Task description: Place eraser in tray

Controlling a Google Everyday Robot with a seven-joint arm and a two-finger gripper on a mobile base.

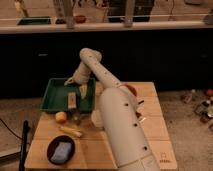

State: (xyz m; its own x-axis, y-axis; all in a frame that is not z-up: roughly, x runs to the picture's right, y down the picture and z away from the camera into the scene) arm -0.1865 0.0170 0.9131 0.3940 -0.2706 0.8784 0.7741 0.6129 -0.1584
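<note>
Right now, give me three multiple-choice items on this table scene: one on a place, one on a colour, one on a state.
1. Where does the eraser lie?
A. on the black plate
B. in the tray
C. on the floor

2. What colour is the sponge on the plate?
A. blue
B. red
C. white

3. What is the gripper holding?
A. the banana
B. the eraser
C. nothing

Answers:
1 B, the tan block rests on the green tray floor.
2 A, it looks blue.
3 C, the gripper hangs over the tray's right part, apart from the eraser.

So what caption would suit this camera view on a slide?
Robot arm's tool above the green tray, eraser lying inside it; fruit and a blue sponge nearby on the wooden table.
</note>
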